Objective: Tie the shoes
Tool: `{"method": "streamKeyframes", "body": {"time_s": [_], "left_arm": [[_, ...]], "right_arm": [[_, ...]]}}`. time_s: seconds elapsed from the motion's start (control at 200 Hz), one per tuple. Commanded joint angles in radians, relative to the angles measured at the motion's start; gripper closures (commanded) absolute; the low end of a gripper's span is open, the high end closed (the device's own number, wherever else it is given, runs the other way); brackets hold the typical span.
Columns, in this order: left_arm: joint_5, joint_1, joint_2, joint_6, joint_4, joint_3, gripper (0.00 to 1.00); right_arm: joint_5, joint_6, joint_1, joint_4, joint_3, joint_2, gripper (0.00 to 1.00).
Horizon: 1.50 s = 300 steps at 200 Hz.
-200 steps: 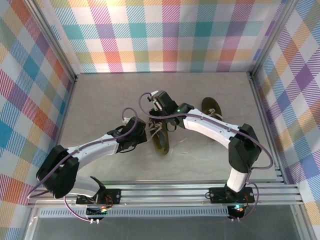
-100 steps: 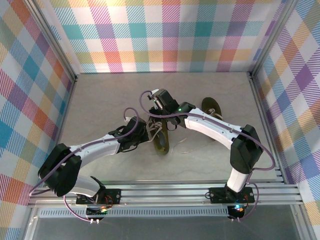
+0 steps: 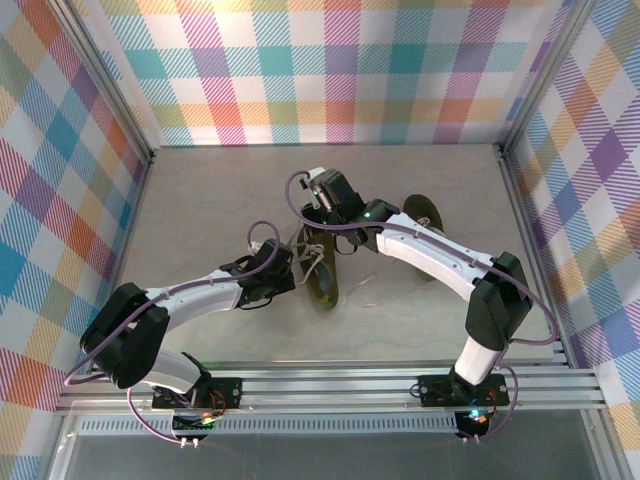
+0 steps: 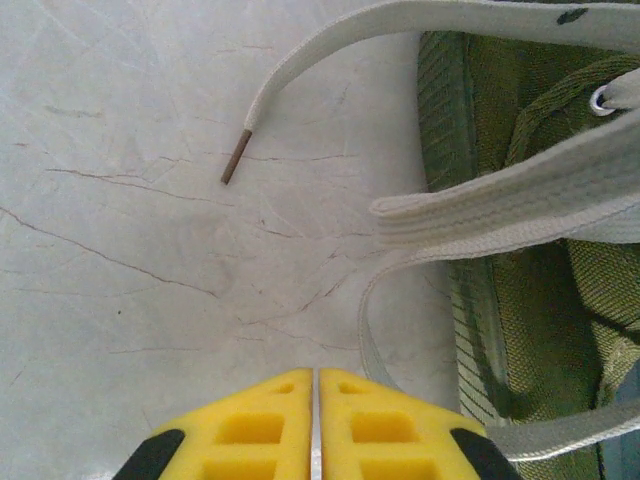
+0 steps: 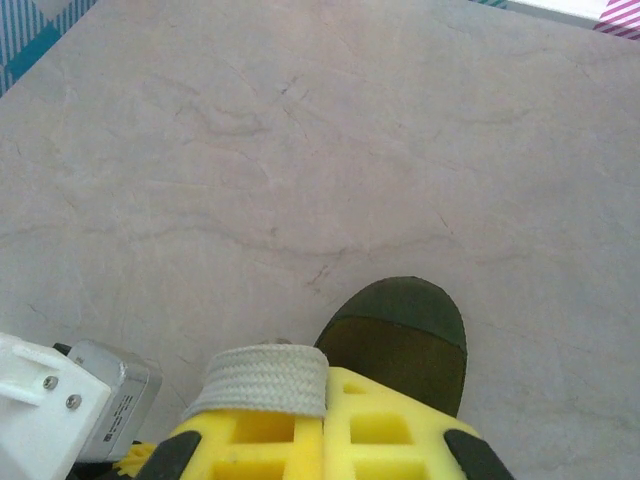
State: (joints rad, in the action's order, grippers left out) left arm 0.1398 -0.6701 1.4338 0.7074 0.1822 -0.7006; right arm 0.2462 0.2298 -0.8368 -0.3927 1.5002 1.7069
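Right wrist: right tool (image 5: 325,388) clamped a lace (image 5: 262,382) mid-knot; left tool (image 4: 316,378), slightly open and empty, likely needed the eleven-o'clock aglet (image 4: 237,157) next.

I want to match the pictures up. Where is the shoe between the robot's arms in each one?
Top external: the shoe lies mid-table, laces loose.
Left wrist: the shoe runs down the right side.
Right wrist: its dark end peeks out bottom centre-right.
Shared landmark: the pale lace.

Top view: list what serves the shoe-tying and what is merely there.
Job: middle shoe; lace; second shoe; right claw, shut on lace; left claw, slightly open.
Merely there: table; checked walls; frame rail.
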Motion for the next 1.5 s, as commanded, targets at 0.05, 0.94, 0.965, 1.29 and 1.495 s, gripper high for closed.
{"method": "streamKeyframes", "body": {"time_s": [0.05,0.94,0.965,1.29,1.495], "left_arm": [[-0.003,-0.009,0.005,0.004,0.012,0.015,0.84],[-0.033,0.009,0.102,0.094,-0.153,-0.023,0.68],[-0.034,0.009,0.095,0.096,-0.163,-0.018,0.68],[-0.046,0.012,0.155,0.097,-0.169,-0.051,0.69],[-0.038,0.012,0.155,0.099,-0.157,-0.059,0.88]], "right_arm": [[-0.014,0.028,0.002,0.005,0.028,-0.033,1.00],[-0.019,0.035,0.002,0.001,0.003,-0.038,1.00],[-0.019,0.036,0.002,0.002,0.004,-0.036,1.00],[-0.021,0.035,0.002,-0.001,0.000,-0.042,1.00],[-0.029,0.035,0.002,-0.019,0.003,-0.049,1.00]]}}
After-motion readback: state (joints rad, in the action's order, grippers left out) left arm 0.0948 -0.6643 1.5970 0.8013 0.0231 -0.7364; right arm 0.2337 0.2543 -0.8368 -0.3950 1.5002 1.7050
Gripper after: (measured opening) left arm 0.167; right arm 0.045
